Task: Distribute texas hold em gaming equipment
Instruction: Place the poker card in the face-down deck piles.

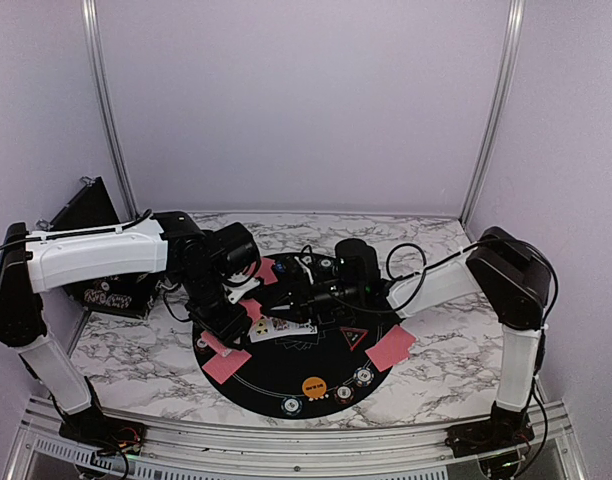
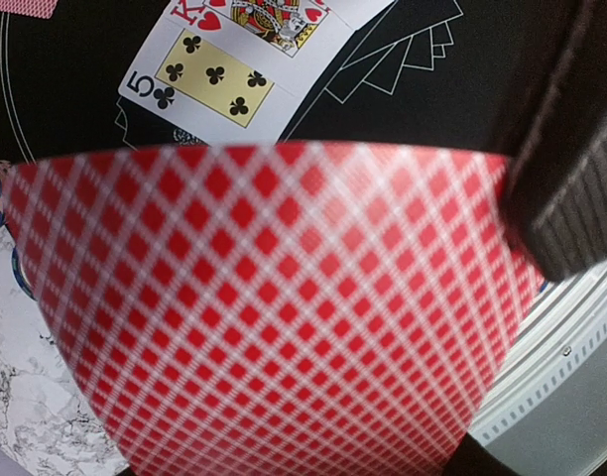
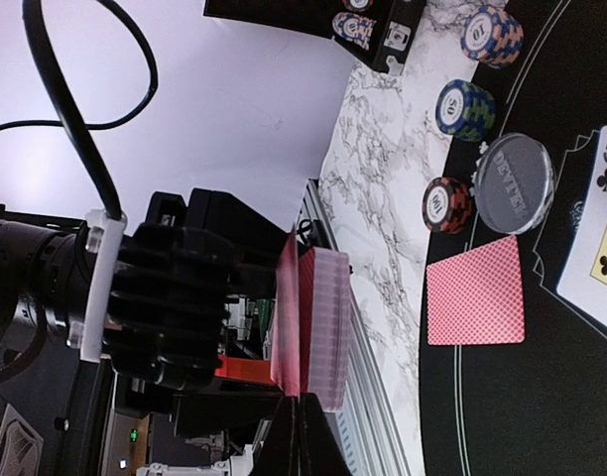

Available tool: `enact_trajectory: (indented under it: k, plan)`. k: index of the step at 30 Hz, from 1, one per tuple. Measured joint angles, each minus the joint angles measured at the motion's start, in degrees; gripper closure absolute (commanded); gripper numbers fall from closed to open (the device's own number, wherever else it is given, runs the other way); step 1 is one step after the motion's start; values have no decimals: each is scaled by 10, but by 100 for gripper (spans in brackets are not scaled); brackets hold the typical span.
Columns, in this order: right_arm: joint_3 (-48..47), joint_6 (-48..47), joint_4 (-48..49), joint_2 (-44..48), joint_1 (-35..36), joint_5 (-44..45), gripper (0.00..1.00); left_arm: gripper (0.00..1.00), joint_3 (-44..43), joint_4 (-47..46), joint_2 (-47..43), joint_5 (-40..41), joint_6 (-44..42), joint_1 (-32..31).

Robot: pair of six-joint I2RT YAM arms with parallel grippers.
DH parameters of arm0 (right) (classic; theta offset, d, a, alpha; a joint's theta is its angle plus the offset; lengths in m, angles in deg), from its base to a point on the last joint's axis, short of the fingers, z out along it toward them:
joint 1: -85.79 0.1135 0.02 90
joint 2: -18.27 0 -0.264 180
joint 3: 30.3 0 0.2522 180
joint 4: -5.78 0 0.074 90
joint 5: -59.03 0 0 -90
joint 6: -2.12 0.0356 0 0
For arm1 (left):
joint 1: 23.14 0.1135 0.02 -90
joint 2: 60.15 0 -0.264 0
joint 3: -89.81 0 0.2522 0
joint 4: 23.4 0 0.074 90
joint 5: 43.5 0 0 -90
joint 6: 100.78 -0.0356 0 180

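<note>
Red-backed deck point(image 3: 328, 317) stands on edge above the left part of the black mat point(image 1: 286, 372). It is clamped between the fingers of the left gripper point(image 1: 248, 298), which are held apart against its side edges. The right gripper point(image 3: 296, 441) has its fingers pressed together on an edge of the top card point(image 2: 274, 317). That card bows away from the deck and fills most of the left wrist view.

Beyond it, near the mat's middle, the five of clubs point(image 2: 209, 79) and a king of hearts point(image 2: 269, 18) lie face up and overlapping. One face-down card point(image 3: 475, 293) lies by the mat's left edge, just beside a dark button disc point(image 3: 515, 183). Three striped chips point(image 3: 447, 203) sit along that edge, where the mat meets the marble bench point(image 1: 136, 350).

Another face-down card point(image 1: 391, 347) overhangs the mat's right edge, with the red triangle marker point(image 1: 353, 336) just beside it. An orange disc point(image 1: 313, 385) and three more chips point(image 1: 344, 393) sit near the mat's near edge.
</note>
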Motion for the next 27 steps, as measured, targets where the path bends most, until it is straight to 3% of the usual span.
enact_trajectory:
  k: [20, 27]
  plan:
    - [-24, -107, -138, 14, 0, 28, 65, 41, 0, 0, 0, 0, 0, 0]
    - [-24, -139, -176, 49, 0, 50, 59, 41, 0, 0, 0, 0, 0, 0]
